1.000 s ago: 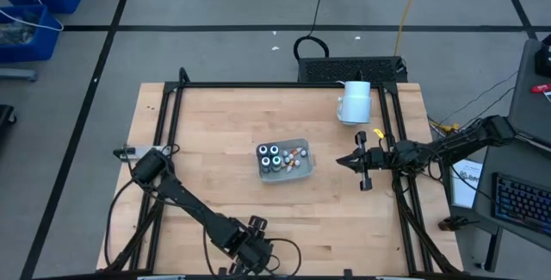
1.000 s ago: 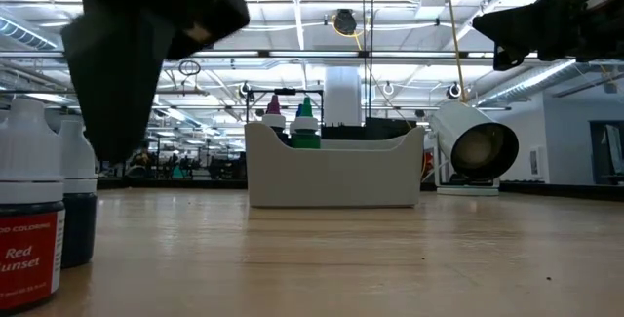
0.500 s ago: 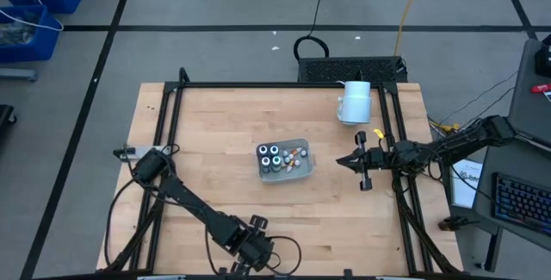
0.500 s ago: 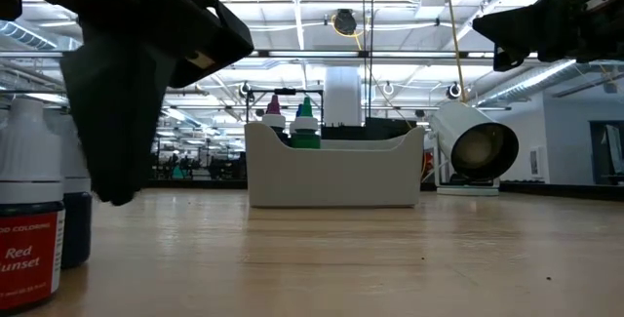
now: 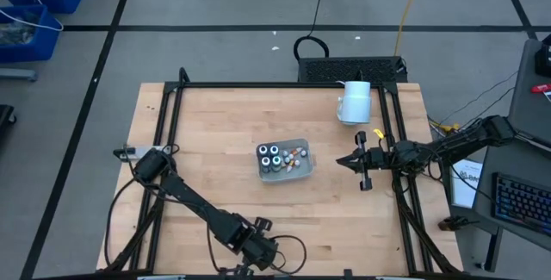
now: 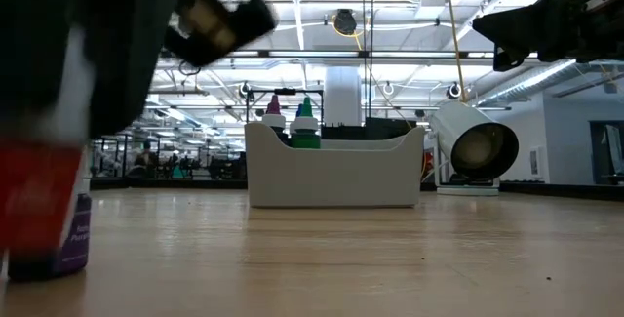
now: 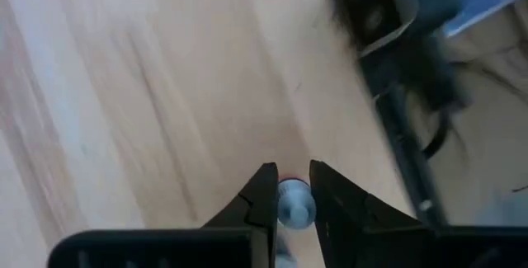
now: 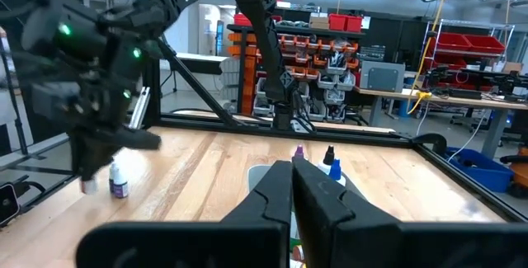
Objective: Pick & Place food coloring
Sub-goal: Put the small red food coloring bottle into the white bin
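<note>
Left pincer (image 7: 289,198) sits low over the near edge of the table (image 5: 215,142), its fingers closed on the white cap of a small red-labelled bottle (image 7: 294,202); in the low view that bottle is a red blur behind the dark arm. A second small bottle (image 6: 68,244) with a purple label stands on the wood just beside it. Pale grey tray (image 5: 297,170) at table centre holds the dark jars (image 5: 270,157) and more tiny bottles. White cylinder (image 5: 354,102) lies on its side at the far right. Right pincer (image 5: 356,163) waits right of the tray, above the table, fingers clenched on nothing
</note>
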### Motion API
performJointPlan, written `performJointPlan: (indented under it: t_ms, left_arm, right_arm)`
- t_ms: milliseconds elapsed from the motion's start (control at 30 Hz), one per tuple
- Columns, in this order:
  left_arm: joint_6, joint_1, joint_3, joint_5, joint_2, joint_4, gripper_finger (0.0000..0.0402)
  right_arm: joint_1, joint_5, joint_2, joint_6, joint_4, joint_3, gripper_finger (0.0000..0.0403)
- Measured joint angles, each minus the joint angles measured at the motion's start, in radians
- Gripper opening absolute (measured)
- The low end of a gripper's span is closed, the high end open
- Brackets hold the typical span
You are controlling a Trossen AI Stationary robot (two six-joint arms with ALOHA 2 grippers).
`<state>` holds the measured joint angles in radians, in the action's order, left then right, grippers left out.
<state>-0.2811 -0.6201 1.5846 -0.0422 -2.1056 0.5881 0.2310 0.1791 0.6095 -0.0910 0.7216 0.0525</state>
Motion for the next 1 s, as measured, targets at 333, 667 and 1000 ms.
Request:
performJointPlan:
  t_ms: [333,667,1000]
  left_arm:
    - [0.278,-0.005,0.223,0.186,0.015,0.251,0.0055]
    - [0.463,0.097,0.119,0.049,0.192,0.173,0.0055]
    - [0.374,0.23,-0.455,-0.01,0.706,-0.169,0.0055]
  right_arm:
    - [0.0,0.001,0.0,-0.001,0.0,0.0,0.0004]
    - [0.0,0.002,0.001,-0.001,-0.015,0.0,0.0004]
    - [0.0,0.002,0.003,0.0,-0.026,0.0,0.0004]
